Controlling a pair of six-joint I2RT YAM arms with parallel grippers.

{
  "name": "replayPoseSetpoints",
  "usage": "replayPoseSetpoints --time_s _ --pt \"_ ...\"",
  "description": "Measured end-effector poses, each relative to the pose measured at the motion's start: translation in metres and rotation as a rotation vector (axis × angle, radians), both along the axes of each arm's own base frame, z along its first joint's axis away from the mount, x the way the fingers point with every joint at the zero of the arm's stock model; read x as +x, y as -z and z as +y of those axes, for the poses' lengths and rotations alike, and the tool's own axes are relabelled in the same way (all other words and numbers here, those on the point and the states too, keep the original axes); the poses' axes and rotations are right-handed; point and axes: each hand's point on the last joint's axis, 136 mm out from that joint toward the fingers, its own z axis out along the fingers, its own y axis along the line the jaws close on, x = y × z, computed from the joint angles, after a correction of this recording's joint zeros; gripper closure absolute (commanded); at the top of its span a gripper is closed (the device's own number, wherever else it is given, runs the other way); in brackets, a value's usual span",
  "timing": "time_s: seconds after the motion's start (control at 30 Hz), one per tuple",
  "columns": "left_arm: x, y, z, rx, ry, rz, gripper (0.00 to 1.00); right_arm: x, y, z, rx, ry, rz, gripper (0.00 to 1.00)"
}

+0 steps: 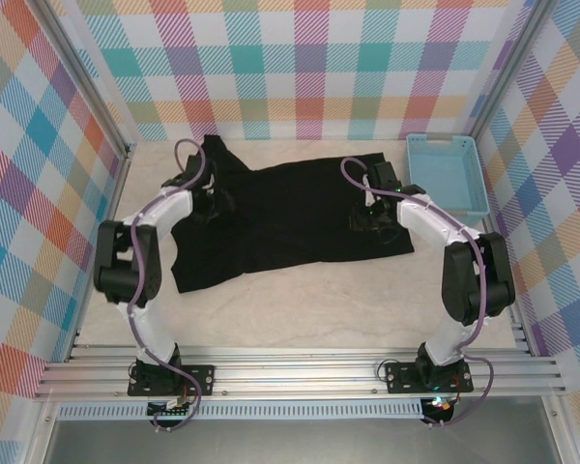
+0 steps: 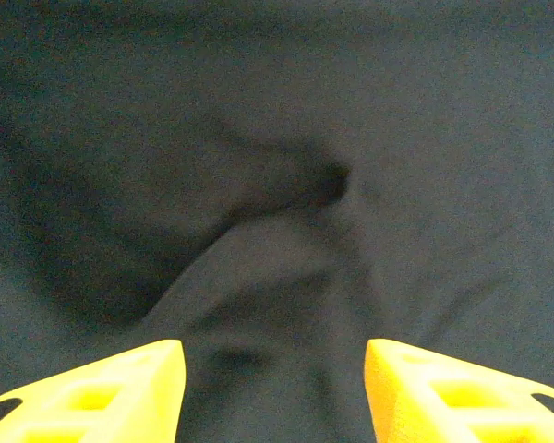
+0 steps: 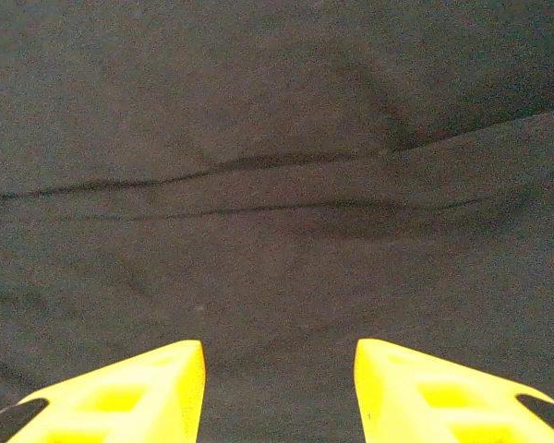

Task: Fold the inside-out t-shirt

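Well, shirt: the inside-out t-shirt lay spread on the pale table, black and rumpled, running from the far left across to the right, under both arms.
Left gripper: the left gripper was down over the shirt's left part. Seen from its wrist, the yellow fingers stood spread wide, with a soft ridge of cloth rising between them and nothing pinched.
Right gripper: the right gripper was low over the shirt's right part, and its fingers stood just as far apart above flat cloth crossed by a long crease.
Basket: a light-blue basket sat at the far right of the table, just beside the shirt's right end. I could not tell whether they touched.
Walls: checked pastel panels stood round the table.
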Motion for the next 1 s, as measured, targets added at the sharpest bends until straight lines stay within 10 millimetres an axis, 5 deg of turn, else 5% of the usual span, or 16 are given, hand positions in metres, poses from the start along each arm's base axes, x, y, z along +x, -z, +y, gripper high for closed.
replayPoseSetpoints --time_s 0.13,0.27,0.53,0.77,1.0 --pt "-0.039 0.014 0.021 0.022 -0.052 0.023 0.45 -0.007 0.011 0.006 0.007 -0.009 0.039 0.54" --pt "-0.061 0.045 0.044 0.027 -0.122 0.093 0.45 -0.009 0.035 -0.009 -0.046 0.040 0.097 0.55" --pt "-0.041 0.055 0.065 0.003 -0.195 0.070 0.44 -0.028 0.077 -0.051 -0.228 0.126 0.242 0.56" --pt "-0.031 0.052 0.078 -0.011 -0.229 0.055 0.44 -0.033 0.076 -0.062 -0.271 0.150 0.260 0.57" --pt "-0.067 0.052 0.072 -0.046 -0.234 0.065 0.42 -0.073 0.076 -0.065 -0.287 0.152 0.320 0.57"
